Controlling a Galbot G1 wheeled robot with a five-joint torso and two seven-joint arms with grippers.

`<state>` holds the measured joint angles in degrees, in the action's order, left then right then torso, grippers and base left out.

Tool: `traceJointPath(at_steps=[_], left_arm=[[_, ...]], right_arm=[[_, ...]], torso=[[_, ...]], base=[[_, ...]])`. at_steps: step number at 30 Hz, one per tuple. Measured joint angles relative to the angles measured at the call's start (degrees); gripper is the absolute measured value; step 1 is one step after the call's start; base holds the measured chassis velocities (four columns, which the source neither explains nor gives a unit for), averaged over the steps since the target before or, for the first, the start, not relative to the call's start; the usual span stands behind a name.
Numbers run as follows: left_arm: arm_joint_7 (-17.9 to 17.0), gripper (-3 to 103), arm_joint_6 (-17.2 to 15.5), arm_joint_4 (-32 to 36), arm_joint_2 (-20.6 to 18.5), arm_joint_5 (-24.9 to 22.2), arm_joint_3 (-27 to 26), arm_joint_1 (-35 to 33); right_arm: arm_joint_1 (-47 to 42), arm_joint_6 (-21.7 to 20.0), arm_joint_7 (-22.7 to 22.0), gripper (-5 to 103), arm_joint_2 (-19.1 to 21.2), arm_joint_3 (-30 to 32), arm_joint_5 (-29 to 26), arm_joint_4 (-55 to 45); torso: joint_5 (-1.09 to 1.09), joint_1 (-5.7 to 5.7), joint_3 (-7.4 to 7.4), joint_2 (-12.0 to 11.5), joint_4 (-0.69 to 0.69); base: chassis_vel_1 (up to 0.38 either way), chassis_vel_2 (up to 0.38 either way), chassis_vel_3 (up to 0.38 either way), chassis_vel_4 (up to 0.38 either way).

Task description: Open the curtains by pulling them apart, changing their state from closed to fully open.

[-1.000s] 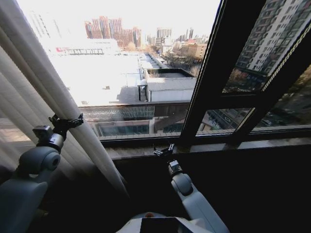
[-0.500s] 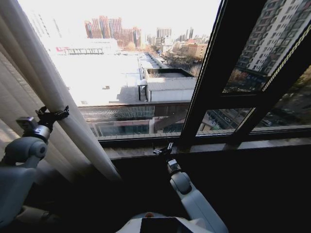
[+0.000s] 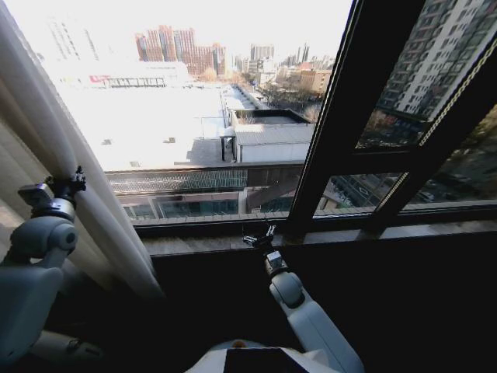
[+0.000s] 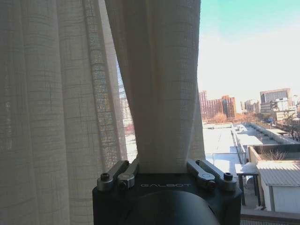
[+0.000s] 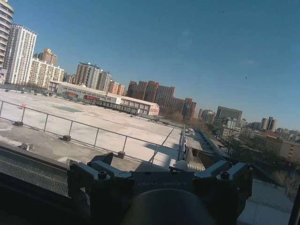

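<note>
My left gripper (image 4: pixel 161 171) has bare metal links with dark bolt heads on a matt black body. Between its jaws I see the curtains (image 4: pixel 154 84): cream cloth, loosely woven, a coarse grid showing in the weave, sheer where daylight comes through. My right gripper (image 5: pixel 159 176) looks dull dark metal. Ahead of its jaws, the window frame (image 3: pixel 326 148) is dark and matt, the glass clear.

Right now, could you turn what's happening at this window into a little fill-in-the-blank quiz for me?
1. The left tool has a fold of the ___ between its fingers.
2. The gathered curtain hangs on the robot's ___ side of the window.
3. The right tool holds ___ and sits near the window sill.

Missing words: curtain; left; nothing
</note>
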<state>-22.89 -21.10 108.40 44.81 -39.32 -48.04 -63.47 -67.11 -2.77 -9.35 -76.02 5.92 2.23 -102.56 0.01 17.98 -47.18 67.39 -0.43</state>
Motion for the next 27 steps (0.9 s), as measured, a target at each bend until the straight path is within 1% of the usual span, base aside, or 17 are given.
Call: traceJointPath(at_steps=[2,3,4,5,6,7,9,10,11,13,14,15,18,20,21,23,27], left_arm=[[-0.48,16,0.02,0.87,4.14,1.14,-1.33,-0.12],[-0.76,16,0.01,1.17,5.81,1.56,-1.67,-0.04],[-1.24,10,0.08,1.72,9.13,2.69,-2.11,0.26],[-1.24,10,0.08,1.72,9.13,2.69,-2.11,0.26],[-1.40,4,0.30,2.17,12.15,3.97,-2.29,0.58],[-1.43,2,0.41,2.51,14.36,4.99,-2.34,0.83],[-1.37,2,0.71,3.21,19.60,7.83,-2.36,1.41],[-1.37,2,0.71,3.21,19.60,7.83,-2.36,1.41],[-1.35,2,0.75,3.36,20.88,8.52,-2.37,1.57],[-1.84,2,0.82,3.42,24.80,11.02,-2.20,2.48],[-2.34,2,0.83,3.33,25.80,12.03,-1.97,2.77],[-2.34,2,0.83,3.33,25.80,12.03,-1.97,2.77],[-4.00,2,0.94,3.22,27.50,15.28,-0.79,2.93],[-5.28,2,0.95,3.02,27.72,16.80,-0.58,2.93],[-5.28,2,0.95,3.02,27.72,16.80,-0.58,2.93],[-7.05,2,0.96,2.33,27.41,17.26,-0.91,3.28],[-8.11,2,0.96,1.15,25.72,17.26,-1.76,3.72]], right_arm=[[1.06,-1.12,-0.13,100,0.19,-0.48,-2.29,-0.78],[1.46,-1.34,-0.15,100,0.23,-0.54,-2.82,-0.88],[2.00,-1.51,-0.16,100,0.31,-0.53,-3.31,-0.96],[2.00,-1.51,-0.16,100,0.31,-0.53,-3.31,-0.96],[2.39,-1.61,-0.16,100,0.43,-0.47,-3.74,-1.15],[2.66,-1.79,-0.16,100,0.62,-0.39,-4.22,-1.33],[2.97,-2.04,-0.13,100,1.27,-0.11,-4.98,-1.42],[2.97,-2.04,-0.13,100,1.27,-0.11,-4.98,-1.42],[3.00,-2.07,-0.09,100,1.47,-0.01,-5.16,-1.42],[2.87,-2.07,0.05,100,1.97,0.30,-5.46,-1.40],[2.70,-2.07,0.13,100,2.20,0.36,-5.57,-1.39],[2.70,-2.07,0.13,100,2.20,0.36,-5.57,-1.39],[2.45,-1.98,0.38,100,2.80,0.72,-5.89,-1.16],[2.41,-1.85,0.54,100,3.09,0.89,-6.07,-0.91],[2.41,-1.85,0.54,100,3.09,0.89,-6.07,-0.91],[2.41,-1.74,0.66,100,3.32,0.91,-6.23,-0.79],[2.51,-1.65,0.77,100,3.59,0.90,-6.55,-0.78]], torso=[[-0.01,0.00,0.00,0.00,0.02],[-0.01,0.00,0.00,0.00,0.03],[0.00,0.00,0.00,0.00,0.02],[0.00,0.00,0.00,0.00,0.02],[0.02,0.00,0.00,0.00,0.01],[0.02,0.00,0.00,0.00,0.00],[0.05,0.00,0.01,0.00,-0.02],[0.05,0.00,0.01,0.00,-0.02],[0.06,0.00,0.01,0.00,-0.02],[0.08,-0.01,0.02,0.01,-0.01],[0.09,-0.01,0.02,0.01,-0.02],[0.09,-0.01,0.02,0.01,-0.02],[0.08,-0.01,0.02,0.02,-0.02],[0.06,-0.01,0.02,0.02,-0.01],[0.06,-0.01,0.02,0.02,-0.01],[0.04,-0.01,0.02,0.02,-0.01],[0.00,-0.01,0.01,0.02,0.01]], base=[[0.000,0.000,0.000,0.000],[0.000,0.000,0.000,0.000],[0.000,0.000,0.000,0.000],[0.000,0.000,0.000,0.000],[0.000,0.000,0.000,0.000],[0.000,0.000,0.000,0.000],[0.000,0.000,0.000,0.000],[0.000,0.000,0.000,0.000],[0.000,0.000,0.000,0.000],[0.000,0.000,0.000,0.000],[0.000,0.000,0.000,0.000],[0.000,0.000,0.000,0.000],[0.000,0.000,0.000,0.000],[0.000,0.000,0.000,0.000],[0.000,0.000,0.000,0.000],[0.000,0.000,0.000,0.000],[0.000,0.000,0.000,0.000]])
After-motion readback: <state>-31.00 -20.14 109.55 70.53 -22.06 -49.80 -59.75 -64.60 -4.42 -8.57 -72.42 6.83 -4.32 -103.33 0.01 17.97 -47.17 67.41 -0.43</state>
